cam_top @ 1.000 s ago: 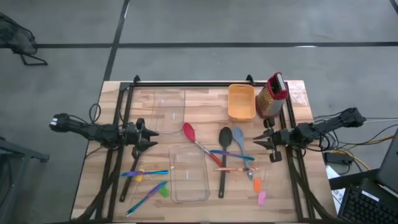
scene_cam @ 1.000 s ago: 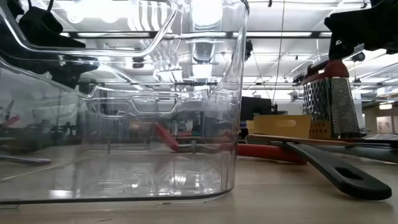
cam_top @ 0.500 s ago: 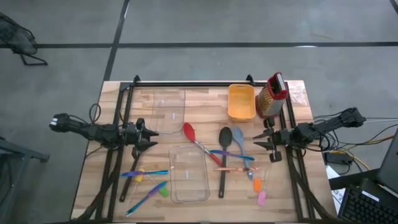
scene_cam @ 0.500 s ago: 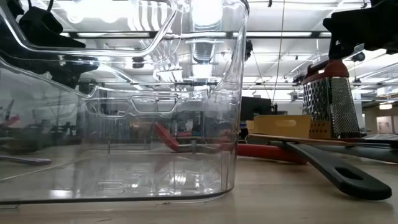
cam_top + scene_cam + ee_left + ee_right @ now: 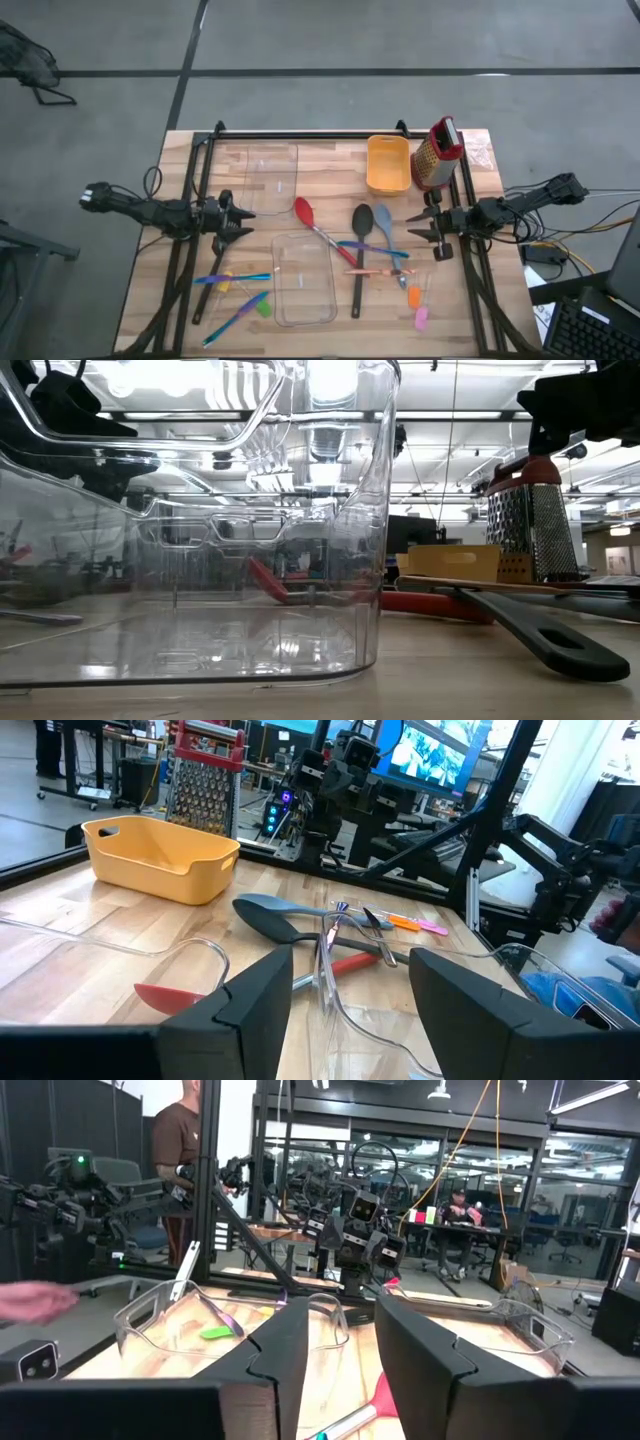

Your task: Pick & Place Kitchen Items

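The kitchen items lie on the wooden table (image 5: 330,150). Mid-table, a red spoon (image 5: 318,228), a black spoon (image 5: 359,255) and a light-blue spoon (image 5: 385,228) lie crossed with thin sticks (image 5: 374,250). Orange (image 5: 413,297) and pink (image 5: 421,318) chunks lie near right. At near left are a blue stick (image 5: 235,279), a purple stick (image 5: 233,320), a green chunk (image 5: 264,308), a yellow chunk (image 5: 225,286) and a black turner (image 5: 207,298). My left gripper (image 5: 243,221) (image 5: 350,990) hovers open at the left edge. My right gripper (image 5: 413,227) (image 5: 340,1330) hovers open at the right, holding nothing.
Two clear containers stand on the table, one at the far side (image 5: 272,165) and one near the front edge (image 5: 303,280) (image 5: 190,530). A yellow bin (image 5: 388,163) and a red-topped metal grater (image 5: 437,155) stand at far right. A person stands in the room beyond the table (image 5: 183,1150).
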You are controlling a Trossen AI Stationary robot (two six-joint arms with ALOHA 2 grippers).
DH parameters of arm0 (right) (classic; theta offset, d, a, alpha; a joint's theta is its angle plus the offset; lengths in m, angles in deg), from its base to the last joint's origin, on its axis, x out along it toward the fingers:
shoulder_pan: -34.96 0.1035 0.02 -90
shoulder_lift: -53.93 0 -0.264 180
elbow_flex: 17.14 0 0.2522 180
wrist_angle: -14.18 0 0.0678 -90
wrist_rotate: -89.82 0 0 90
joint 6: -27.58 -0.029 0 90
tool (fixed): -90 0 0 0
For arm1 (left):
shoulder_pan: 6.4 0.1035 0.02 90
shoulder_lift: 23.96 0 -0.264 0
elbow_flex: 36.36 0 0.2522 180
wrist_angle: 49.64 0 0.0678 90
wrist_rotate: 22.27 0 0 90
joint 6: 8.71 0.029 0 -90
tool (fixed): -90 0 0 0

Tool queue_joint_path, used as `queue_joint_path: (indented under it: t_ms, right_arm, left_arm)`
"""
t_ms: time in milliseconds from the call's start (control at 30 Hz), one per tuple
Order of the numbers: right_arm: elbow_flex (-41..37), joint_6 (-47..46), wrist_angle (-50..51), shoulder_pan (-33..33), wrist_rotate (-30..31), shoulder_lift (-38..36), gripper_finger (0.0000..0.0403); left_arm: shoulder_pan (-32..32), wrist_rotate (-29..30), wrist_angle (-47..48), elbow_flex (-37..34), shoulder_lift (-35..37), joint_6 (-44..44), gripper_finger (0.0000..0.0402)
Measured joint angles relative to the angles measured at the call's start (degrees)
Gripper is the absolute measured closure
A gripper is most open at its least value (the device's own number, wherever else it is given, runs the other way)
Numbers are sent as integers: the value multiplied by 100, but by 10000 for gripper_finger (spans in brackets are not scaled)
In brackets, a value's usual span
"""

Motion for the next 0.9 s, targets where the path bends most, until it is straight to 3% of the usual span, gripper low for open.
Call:
queue_joint_path:
  t_ms: [167, 300, 367, 433, 633, 900]
  right_arm:
    - [0, -86, -205, 0, -7, 5, 272]
    - [0, -1856, -887, 0, -184, 0, 267]
    - [0, -2211, -1212, 0, -104, -2, 264]
    - [4, -2198, -1378, 0, 132, -2, 262]
    - [2, -2235, -1165, -2, 1593, 233, 268]
    - [2, -2777, -1374, -7, 2100, 1007, 272]
  left_arm:
    - [-1, 0, 0, 0, -2, 1, 193]
    - [-2, 0, 0, 0, -2, 0, 193]
    - [-2, -2, 0, 0, -2, 0, 193]
    - [0, 0, 0, 0, 0, 0, 193]
    - [0, 0, 0, 0, -2, 0, 193]
    - [0, 0, 0, 0, 0, 1, 193]
